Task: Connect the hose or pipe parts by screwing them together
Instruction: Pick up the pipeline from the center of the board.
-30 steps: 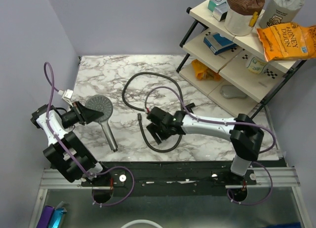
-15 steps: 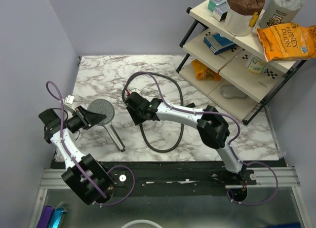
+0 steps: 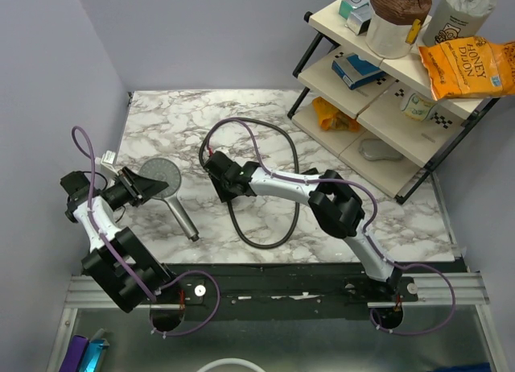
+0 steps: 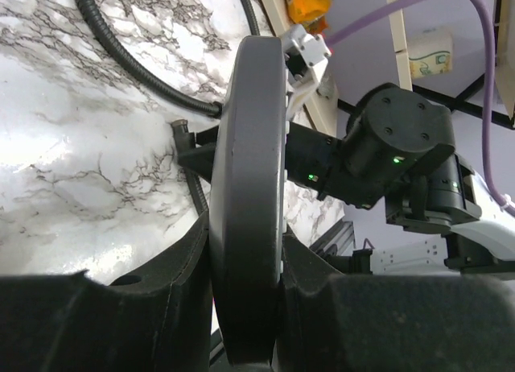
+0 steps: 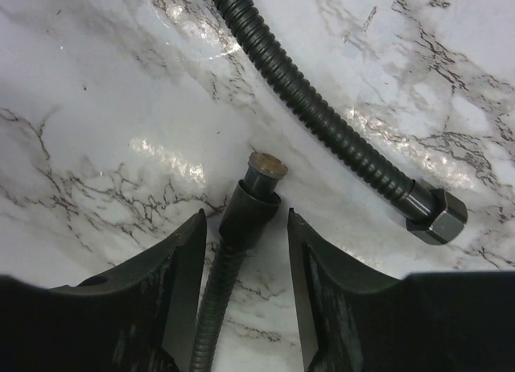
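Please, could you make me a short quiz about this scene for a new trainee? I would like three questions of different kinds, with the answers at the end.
1. True or false: the left gripper grips the shower head by its handle.
2. What sits between the fingers of the right gripper? A) one end of the hose B) the shower head's handle C) a yellow bag
3. In a few words: where is the hose's other end, the one with the six-sided nut?

Key
1. False: it clamps the rim of the round head.
2. A, with the jaws not yet closed on it.
3. Lying on the marble table, outside the right gripper.
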Robot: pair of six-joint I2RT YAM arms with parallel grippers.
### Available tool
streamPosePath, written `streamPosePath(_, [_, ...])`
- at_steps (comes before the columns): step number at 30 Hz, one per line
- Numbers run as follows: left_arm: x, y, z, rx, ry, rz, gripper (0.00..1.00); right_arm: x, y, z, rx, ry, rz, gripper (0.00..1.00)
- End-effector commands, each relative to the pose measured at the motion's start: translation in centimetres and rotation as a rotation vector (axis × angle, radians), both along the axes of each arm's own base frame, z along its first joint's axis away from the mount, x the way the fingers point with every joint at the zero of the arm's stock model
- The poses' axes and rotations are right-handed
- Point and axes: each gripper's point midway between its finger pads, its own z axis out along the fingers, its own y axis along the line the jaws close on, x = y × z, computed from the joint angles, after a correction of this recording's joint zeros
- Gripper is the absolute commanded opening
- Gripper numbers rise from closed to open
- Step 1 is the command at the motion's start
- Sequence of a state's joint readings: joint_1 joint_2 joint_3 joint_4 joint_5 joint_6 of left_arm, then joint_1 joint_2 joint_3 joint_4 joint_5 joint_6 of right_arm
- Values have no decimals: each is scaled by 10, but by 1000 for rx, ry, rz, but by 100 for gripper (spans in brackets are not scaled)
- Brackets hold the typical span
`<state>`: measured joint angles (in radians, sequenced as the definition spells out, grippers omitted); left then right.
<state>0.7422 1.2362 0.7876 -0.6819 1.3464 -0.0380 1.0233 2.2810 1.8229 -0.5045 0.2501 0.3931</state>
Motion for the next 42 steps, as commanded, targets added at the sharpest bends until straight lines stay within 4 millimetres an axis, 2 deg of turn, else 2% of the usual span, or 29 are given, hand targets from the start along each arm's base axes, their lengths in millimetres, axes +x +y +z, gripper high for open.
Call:
streamPosePath(1, [-5,-5,15,15,-63,-23,0,11,6,-15,9,1,-30,50])
streamPosePath(4, [-4,-5,15,-1,-50,1,0,13,7,-18,12,-6,-31,44])
streamPosePath(8, [-3,-4,15,4,-53,8,0,17,10,-20,14,-11,-35,31])
streamPosePath(9, [-3,-5,15,4,-53,6,0,17,10,-20,15,-11,-31,25])
streamPosePath(11, [-2,-4,13,-1,-45,9,0,11,14,-23,35,7,10,21])
streamPosePath(12, [-2,-3,13,-3,-42,9,0,8,16,-14,58,8,36,19])
streamPosePath(13, [-2,-3,12,-4,-39,11,0,-4,12,-27,50,29,73,17])
streamPosePath(15, [-1,-2,12,-5,-36,12,0,-18,6,-28,65,43,110,14])
streamPosePath(16, [-1,-2,11,-3,-36,13,0,-39,-4,-33,78,53,159,14])
streamPosePath(18, [-1,-2,11,-3,-31,16,0,-60,-18,-39,79,55,193,14])
streamPosePath(19, [-1,-2,10,-3,-31,16,0,-70,-13,-20,130,23,225,14])
streamPosePath(20, [-1,-2,9,-5,-27,16,0,-90,-39,-45,77,55,237,14])
streamPosePath(22, [0,-2,9,-1,-26,15,0,-110,-41,-43,105,43,281,19])
streamPosePath(23, [0,-3,8,-1,-23,14,0,-121,-53,-49,96,46,284,22])
streamPosePath(24, [-1,-4,9,0,-24,10,0,-125,-56,-51,94,44,291,31])
streamPosePath(25, [-1,-7,9,8,-27,3,0,-133,-56,-52,104,43,307,36])
streamPosePath(28, [-3,-12,14,40,-50,-7,0,-142,-64,-62,87,58,298,46])
streamPosePath(31, [4,-11,14,67,-68,22,0,-143,-68,-65,74,50,270,61])
streamPosePath(33, [11,-13,13,35,-33,46,0,-142,-67,-59,84,39,265,63])
streamPosePath(38, [36,-16,6,62,-35,75,0,-147,-80,-51,86,37,229,63])
streamPosePath(40, [46,-18,2,44,-37,78,0,-152,-81,-40,113,25,227,63])
streamPosePath(42, [52,-19,-6,40,-17,75,0,-155,-87,-39,110,17,228,60])
